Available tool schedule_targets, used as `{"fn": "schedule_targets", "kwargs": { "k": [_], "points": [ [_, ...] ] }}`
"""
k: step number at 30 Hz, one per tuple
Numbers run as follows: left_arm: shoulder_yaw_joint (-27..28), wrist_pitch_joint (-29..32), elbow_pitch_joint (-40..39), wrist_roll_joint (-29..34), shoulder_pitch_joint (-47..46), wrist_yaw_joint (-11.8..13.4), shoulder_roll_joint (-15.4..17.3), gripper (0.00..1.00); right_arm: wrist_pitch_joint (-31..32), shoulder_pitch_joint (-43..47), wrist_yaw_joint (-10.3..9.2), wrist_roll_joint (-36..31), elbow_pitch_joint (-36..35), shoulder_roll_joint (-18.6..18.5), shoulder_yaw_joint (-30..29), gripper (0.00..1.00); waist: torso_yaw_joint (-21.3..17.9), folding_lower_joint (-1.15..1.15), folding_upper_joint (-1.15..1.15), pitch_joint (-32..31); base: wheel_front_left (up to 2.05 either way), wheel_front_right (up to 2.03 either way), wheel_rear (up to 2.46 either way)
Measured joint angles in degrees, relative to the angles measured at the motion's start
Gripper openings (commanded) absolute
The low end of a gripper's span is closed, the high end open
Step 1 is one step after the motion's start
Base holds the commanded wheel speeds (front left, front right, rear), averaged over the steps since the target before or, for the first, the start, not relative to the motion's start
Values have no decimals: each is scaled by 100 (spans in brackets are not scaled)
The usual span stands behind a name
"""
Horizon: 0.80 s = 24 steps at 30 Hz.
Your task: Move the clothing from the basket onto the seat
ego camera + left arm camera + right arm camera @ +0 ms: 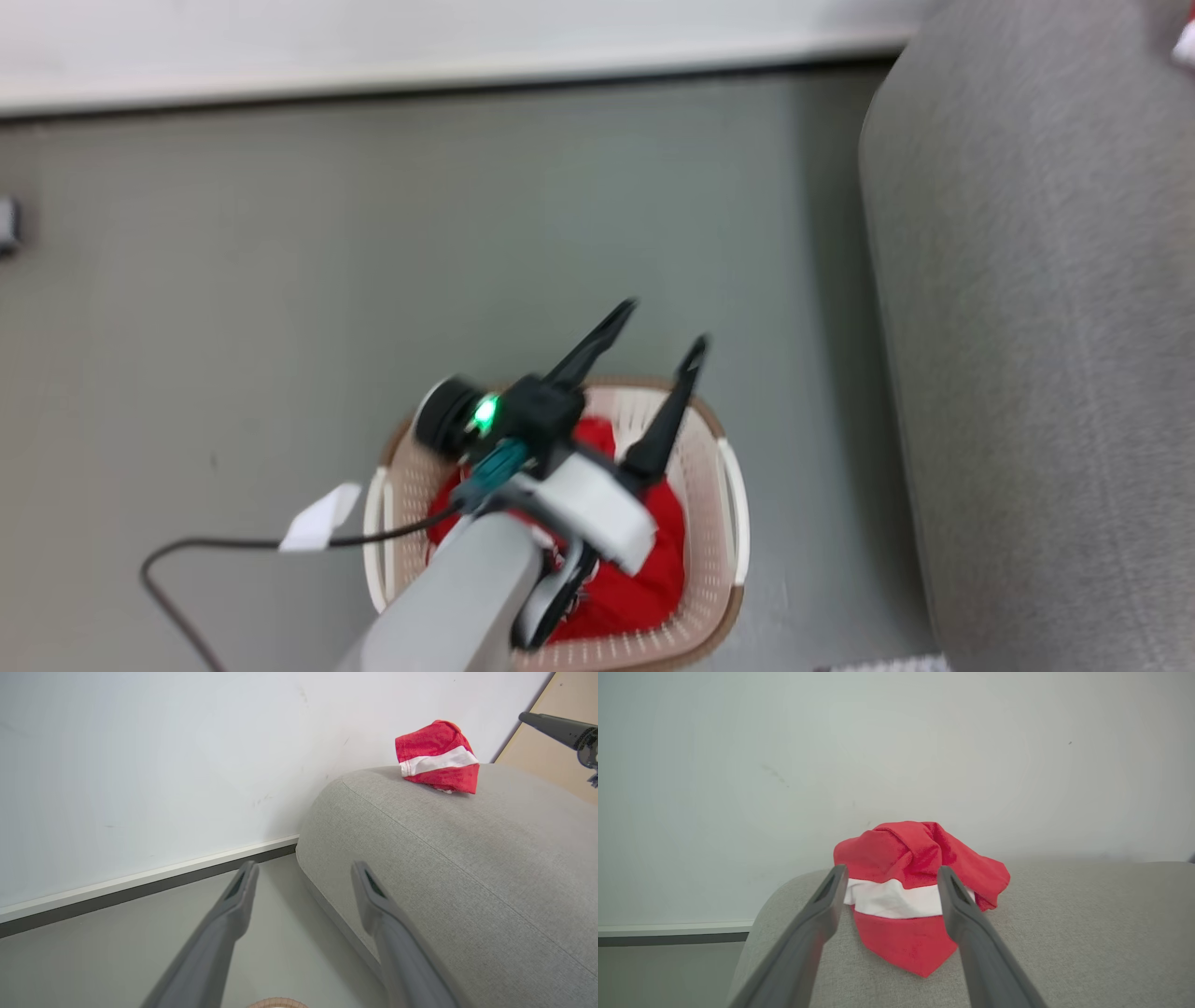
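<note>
my left fingers (676,403) hang spread and empty over the red clothing (658,541) heaped in the basket (700,467) below them, my right fingers (821,907) gape empty before one piece (892,851) lying on the seat (1064,928); i reckon it's light, limp stuff, so i'd pinch a raised fold.

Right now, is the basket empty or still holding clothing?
Not empty. Red clothing lies inside the basket, partly hidden under the left arm; one more garment already sits on the seat.
</note>
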Motion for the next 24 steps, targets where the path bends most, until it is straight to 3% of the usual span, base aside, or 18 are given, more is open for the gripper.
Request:
{"fn": "schedule_targets", "kwargs": {
  "k": [12,24],
  "points": [
    [1055,-1,-62,56,1585,181,315,100,0,2510,0,-782,-1697,902,-657,100,144,-1,0,-1484,0,0,0],
    [2036,-1,-231,265,2856,174,336,100,1,4236,-1,-1481,-2484,2001,-737,100,517,-2,0,-2561,0,0,0]
  ]
}}
